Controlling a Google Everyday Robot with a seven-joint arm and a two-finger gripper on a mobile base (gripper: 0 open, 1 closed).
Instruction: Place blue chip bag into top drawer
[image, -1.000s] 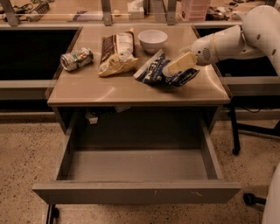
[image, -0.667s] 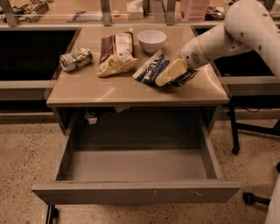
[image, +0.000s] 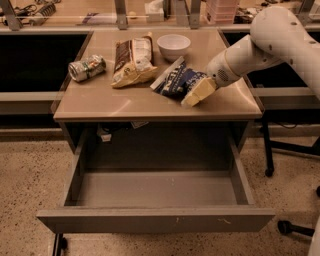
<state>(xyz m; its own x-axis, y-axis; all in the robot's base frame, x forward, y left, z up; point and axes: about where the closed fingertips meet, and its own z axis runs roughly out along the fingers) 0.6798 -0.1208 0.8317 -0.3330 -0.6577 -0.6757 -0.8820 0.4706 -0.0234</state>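
The blue chip bag (image: 175, 80) lies crumpled on the tan tabletop (image: 105, 102), right of centre, with its white strip toward the bowl. My gripper (image: 197, 93), cream-coloured on a white arm (image: 280, 37), comes in from the right and rests low over the bag's right end, near the table's front edge. The top drawer (image: 155, 219) is pulled fully out below the tabletop. Its grey floor (image: 155, 189) shows.
A white bowl (image: 173, 46) stands behind the blue bag. A brown-and-cream bag (image: 131, 62) and a crushed can (image: 86, 67) lie to the left. Chair legs and a caster (image: 285, 227) stand on the speckled floor at the right.
My gripper has moved down, onto the right end of the blue bag. The bag has shifted slightly left. The drawer has not moved.
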